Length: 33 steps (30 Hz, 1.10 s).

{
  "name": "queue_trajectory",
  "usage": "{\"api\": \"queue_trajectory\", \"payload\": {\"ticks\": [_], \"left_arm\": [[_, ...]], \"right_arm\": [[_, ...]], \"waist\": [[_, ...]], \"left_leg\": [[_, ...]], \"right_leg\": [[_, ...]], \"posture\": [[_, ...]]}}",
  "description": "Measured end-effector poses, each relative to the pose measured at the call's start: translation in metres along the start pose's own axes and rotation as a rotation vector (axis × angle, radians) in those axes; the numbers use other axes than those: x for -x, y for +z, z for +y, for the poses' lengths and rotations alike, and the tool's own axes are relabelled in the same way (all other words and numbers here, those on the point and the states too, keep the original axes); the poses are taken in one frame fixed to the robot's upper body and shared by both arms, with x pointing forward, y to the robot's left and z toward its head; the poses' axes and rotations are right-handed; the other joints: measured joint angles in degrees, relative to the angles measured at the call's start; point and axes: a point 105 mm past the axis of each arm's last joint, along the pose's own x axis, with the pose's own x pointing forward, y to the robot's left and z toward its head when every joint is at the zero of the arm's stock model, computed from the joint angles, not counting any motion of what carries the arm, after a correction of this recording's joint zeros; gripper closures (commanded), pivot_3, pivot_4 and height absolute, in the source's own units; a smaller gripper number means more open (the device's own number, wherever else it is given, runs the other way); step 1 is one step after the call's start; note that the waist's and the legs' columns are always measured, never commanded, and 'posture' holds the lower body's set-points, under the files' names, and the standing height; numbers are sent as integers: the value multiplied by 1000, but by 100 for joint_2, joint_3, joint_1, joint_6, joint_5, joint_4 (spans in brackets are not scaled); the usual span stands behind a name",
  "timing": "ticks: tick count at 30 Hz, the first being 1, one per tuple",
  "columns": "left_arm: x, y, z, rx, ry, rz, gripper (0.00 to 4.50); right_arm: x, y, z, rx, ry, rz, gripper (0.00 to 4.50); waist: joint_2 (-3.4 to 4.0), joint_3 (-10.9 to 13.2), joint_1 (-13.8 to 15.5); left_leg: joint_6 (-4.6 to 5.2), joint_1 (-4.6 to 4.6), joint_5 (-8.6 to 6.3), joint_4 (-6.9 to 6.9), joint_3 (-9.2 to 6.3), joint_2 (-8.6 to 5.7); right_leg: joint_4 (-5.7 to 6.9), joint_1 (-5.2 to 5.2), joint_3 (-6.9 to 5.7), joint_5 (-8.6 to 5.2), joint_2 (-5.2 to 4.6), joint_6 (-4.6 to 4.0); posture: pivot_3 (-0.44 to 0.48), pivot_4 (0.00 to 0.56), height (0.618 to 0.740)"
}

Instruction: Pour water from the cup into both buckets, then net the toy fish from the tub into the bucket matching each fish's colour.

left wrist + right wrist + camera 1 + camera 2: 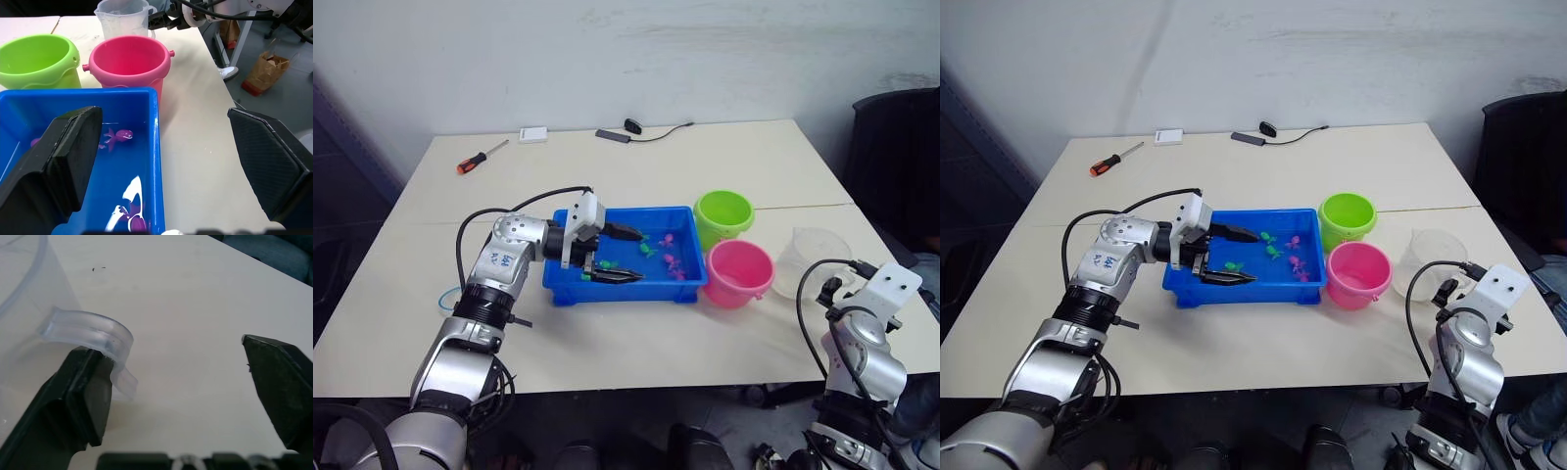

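The broad pale bench [636,323] carries everything. Largest on it is the shallow rectangular bright blue plastic tub [690,294], holding a little water and several tiny green and pink plastic toy fish [670,260]. Just beside the tub's right end stand the lime green round plastic bucket [722,216] and the pink round plastic bucket [738,274], touching or nearly so. The clear plastic measuring cup [815,257] stands upright near the pink bucket, on its right.

The left end effector [628,256] hangs over the tub with its fingers spread wide and nothing between them. The right end effector [178,377] is still mostly open but closing, one finger against the cup's handle [93,335], the other well apart.

Risks, as I judge them: a grip on the thin handle alone could slip or tip the cup; the buckets stand close, so a pour could splash into the wrong one.

Whether the cup or buckets hold water is hard to tell. A small blue loop [448,299] at the left arm may be the net's rim, but it is mostly hidden.
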Motion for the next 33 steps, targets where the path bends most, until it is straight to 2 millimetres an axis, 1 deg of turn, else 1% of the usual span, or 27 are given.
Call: {"api": "queue_trajectory", "payload": {"ticks": [4,6,7,9,10,18,23,29,33], "left_arm": [[1,-1,0,2,2,-1,0],[1,-1,0,2,2,-1,0],[1,-1,0,2,3,-1,0],[0,-1,0,0,2,-2,0],[0,-1,0,-1,2,-2,0],[0,0,0,2,3,-11,0],[0,0,0,11,1,-15,0],[1,3,1,14,13,-40,0],[0,5,2,5,16,-52,0]], "right_arm": [[1,2,2,-7,-3,-22,3085],[1,3,2,-9,-4,-29,4105],[1,7,3,-24,2,-50,4464],[3,19,13,-42,31,-95,4464],[4,20,15,-42,38,-101,4464],[5,17,11,-47,36,-102,4464],[8,20,12,-62,64,-113,4464],[13,32,6,-7,145,-151,4464],[17,45,2,43,196,-179,4464]], "waist": [[0,0,12],[0,0,11],[0,0,7],[-7,-5,4],[-14,-8,12],[-23,-3,14],[-20,-1,16],[-13,7,12],[-11,11,13]], "left_leg": [[0,0,0,1,0,-1],[0,0,0,1,0,-1],[0,2,0,1,-1,-1],[0,10,0,0,-2,-1],[0,12,0,0,-2,0],[3,12,-2,1,-8,-2],[3,12,-2,1,-9,-2],[3,9,-2,0,-7,-3],[3,10,-2,0,-7,-3]], "right_leg": [[-1,0,0,0,-1,0],[-1,0,2,0,-1,0],[-1,1,4,0,-1,0],[1,5,8,0,0,1],[0,9,5,0,1,1],[1,5,18,1,-2,2],[1,3,19,1,-2,2],[-2,0,21,2,-2,4],[-3,-1,23,2,-2,4]], "posture": [[0,150,740],[0,150,740],[0,150,740],[0,150,740],[0,150,740],[0,150,740],[0,150,740],[0,150,740],[0,150,740]]}}
